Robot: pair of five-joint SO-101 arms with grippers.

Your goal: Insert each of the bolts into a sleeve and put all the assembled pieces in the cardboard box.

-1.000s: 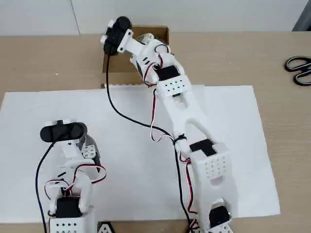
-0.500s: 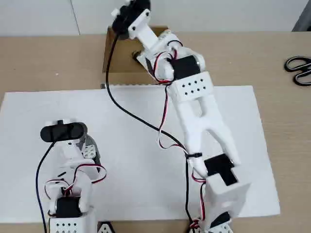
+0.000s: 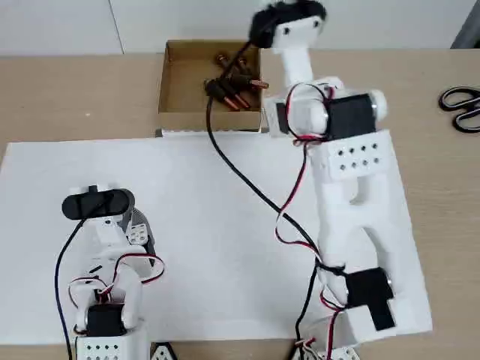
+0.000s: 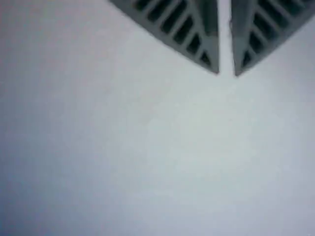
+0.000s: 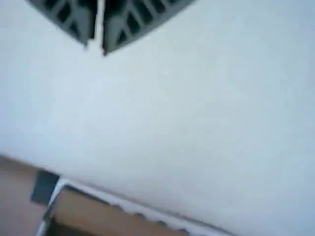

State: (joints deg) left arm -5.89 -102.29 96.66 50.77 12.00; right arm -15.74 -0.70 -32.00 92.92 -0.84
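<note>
Right arm [image 3: 352, 165] swung off cardboard box [image 3: 172, 75], uncovering assembled pieces [image 3: 232, 84] dropped inside; right gripper [image 5: 96, 46] pinched to slit, empty, delivery likely done. Left gripper [image 4: 226, 73] likewise, idle over paper [image 3: 225, 225].

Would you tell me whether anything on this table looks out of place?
Nothing is spilled: the assembled pieces lie heaped in the cardboard box. One oddity: a black cable drapes across them and the box's front wall.

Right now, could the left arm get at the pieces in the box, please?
Probably yes: the paper between the left arm and the box is bare, and the right arm stands beside the box. Its black cable does drape across the pieces, though.
</note>
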